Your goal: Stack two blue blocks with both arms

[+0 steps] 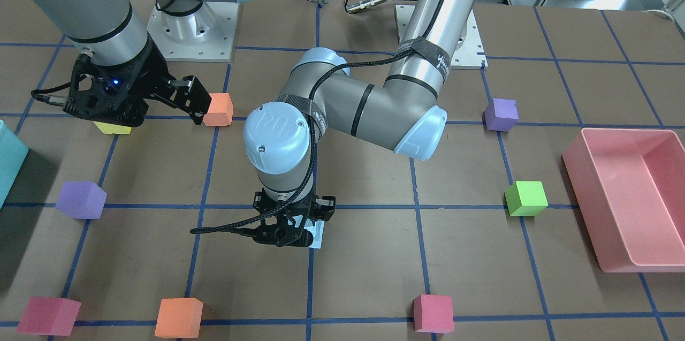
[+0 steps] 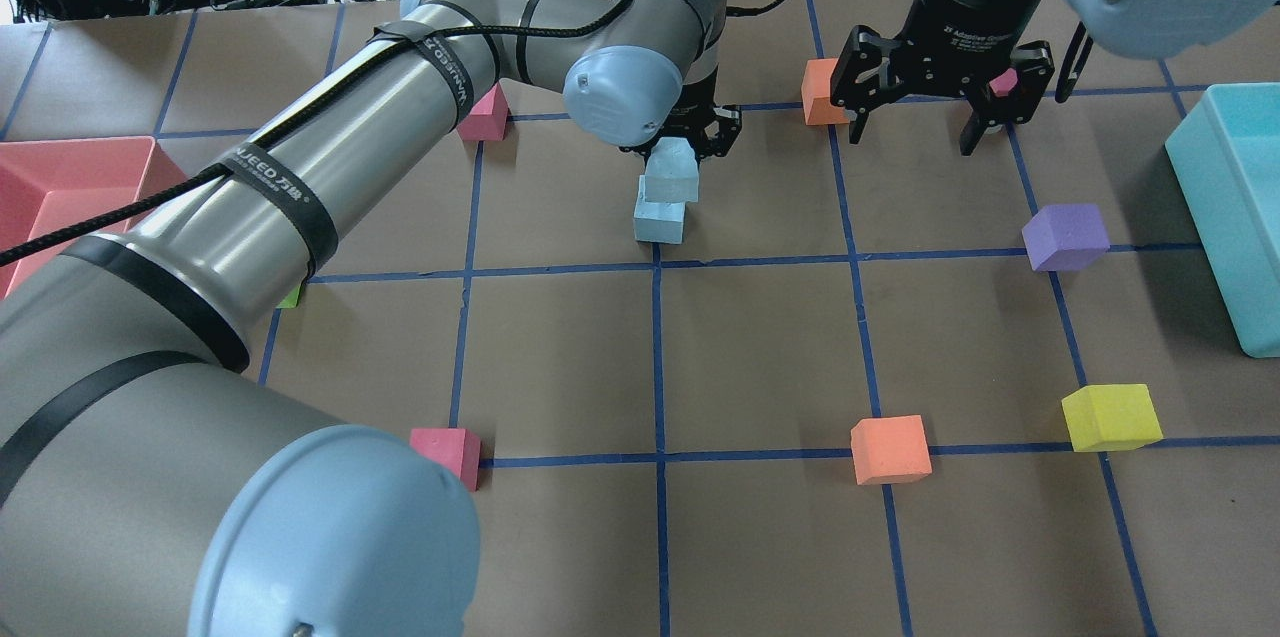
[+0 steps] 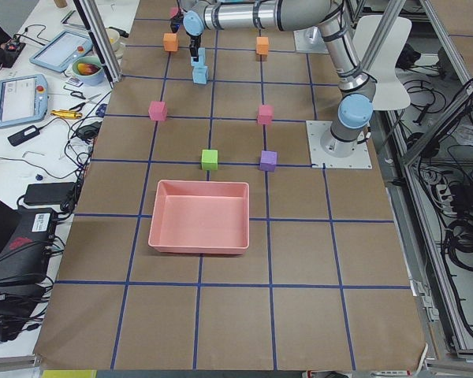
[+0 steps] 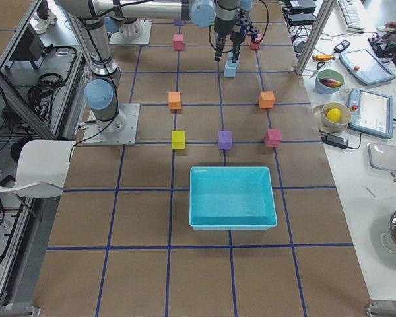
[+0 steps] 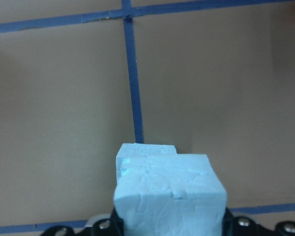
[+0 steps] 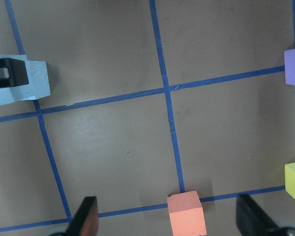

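My left gripper (image 2: 678,149) is shut on one pale blue block (image 2: 670,175) and holds it on or just above the second blue block (image 2: 660,222), slightly offset; I cannot tell if they touch. In the left wrist view the held block (image 5: 169,194) fills the foreground, with the lower block (image 5: 147,149) showing behind it. The right wrist view shows the blue blocks (image 6: 37,81) with a black finger against them. My right gripper (image 2: 916,137) is open and empty, hanging above the table to the right of the blocks, next to an orange cube (image 2: 822,89).
A teal bin (image 2: 1225,207) stands at the right edge and a pink bin (image 2: 100,145) at the left. A purple cube (image 2: 1065,235), a yellow cube (image 2: 1110,417), an orange cube (image 2: 890,449) and pink cubes (image 2: 447,452) (image 2: 485,112) lie scattered about.
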Tool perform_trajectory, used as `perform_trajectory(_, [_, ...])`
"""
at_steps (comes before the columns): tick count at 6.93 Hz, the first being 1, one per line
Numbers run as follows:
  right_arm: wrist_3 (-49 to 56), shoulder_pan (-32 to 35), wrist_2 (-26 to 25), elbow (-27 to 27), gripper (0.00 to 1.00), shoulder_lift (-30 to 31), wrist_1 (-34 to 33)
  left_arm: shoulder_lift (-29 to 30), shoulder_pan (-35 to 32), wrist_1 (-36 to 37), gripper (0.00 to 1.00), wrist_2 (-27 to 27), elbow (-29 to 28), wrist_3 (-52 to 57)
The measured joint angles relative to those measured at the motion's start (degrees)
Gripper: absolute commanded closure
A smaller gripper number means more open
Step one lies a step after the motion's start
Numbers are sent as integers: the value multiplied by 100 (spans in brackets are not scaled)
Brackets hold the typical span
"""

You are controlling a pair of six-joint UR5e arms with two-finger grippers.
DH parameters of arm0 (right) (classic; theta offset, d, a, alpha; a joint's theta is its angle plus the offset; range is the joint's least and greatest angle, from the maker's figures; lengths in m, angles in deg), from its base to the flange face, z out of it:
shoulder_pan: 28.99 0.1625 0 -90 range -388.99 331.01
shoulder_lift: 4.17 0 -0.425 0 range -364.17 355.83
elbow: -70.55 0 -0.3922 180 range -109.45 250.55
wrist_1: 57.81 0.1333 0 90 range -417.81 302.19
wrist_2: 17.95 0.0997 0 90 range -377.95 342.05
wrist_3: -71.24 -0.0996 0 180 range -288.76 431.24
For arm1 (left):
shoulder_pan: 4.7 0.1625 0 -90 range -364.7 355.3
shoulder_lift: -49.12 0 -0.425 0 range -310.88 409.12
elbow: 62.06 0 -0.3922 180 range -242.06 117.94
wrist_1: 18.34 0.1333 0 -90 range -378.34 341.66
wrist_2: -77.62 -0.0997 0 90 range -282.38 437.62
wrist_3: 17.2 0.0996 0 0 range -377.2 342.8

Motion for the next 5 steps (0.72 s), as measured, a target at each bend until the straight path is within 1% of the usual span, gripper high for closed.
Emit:
perform_trajectory(2, [370, -17, -100, -25, 0, 37, 1, 17, -4, -50, 49, -18, 13, -7])
perform_trajectory(5, [498, -26, -321, -50, 0, 79, -5, 38, -5, -27, 49, -32, 61, -7])
